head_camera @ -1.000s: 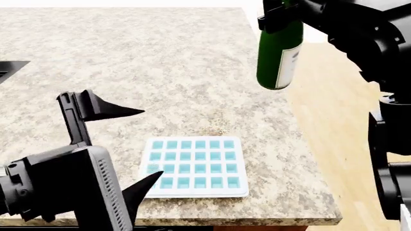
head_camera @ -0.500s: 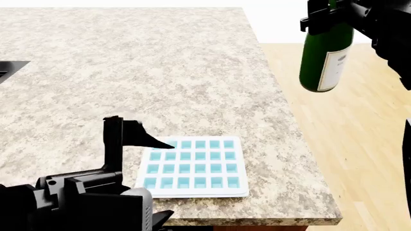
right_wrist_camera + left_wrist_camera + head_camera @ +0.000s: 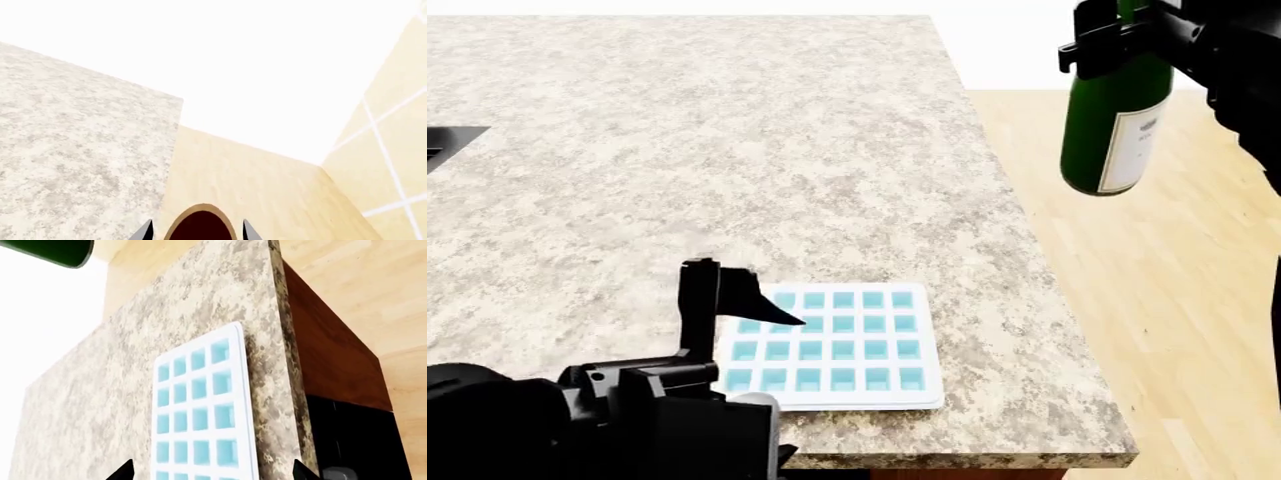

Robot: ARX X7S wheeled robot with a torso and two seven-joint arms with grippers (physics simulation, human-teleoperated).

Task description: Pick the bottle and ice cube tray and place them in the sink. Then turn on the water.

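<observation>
The ice cube tray (image 3: 834, 345), white with light-blue cells, lies flat on the granite counter (image 3: 694, 150) near its front right corner. My left gripper (image 3: 777, 385) is open at the tray's left end, one dark finger (image 3: 741, 295) over its far left corner. In the left wrist view the tray (image 3: 200, 415) runs between the spread fingertips (image 3: 123, 471). The dark green bottle (image 3: 1114, 125) hangs upright beyond the counter's right edge, over the wooden floor, with my right gripper (image 3: 1110, 38) shut on its neck. Its top (image 3: 200, 227) sits between that gripper's (image 3: 197, 231) fingers. A black corner of the sink (image 3: 447, 140) shows at far left.
The counter's right edge (image 3: 1014, 230) drops to a light wooden floor (image 3: 1188, 300). In the left wrist view a brown cabinet side (image 3: 327, 355) stands below the counter's front edge. The bottle's base (image 3: 50, 250) shows in that view's corner.
The left gripper has swung right and forward to the tray's left end. The right arm has carried the bottle rightwards, off the counter and over the floor.
</observation>
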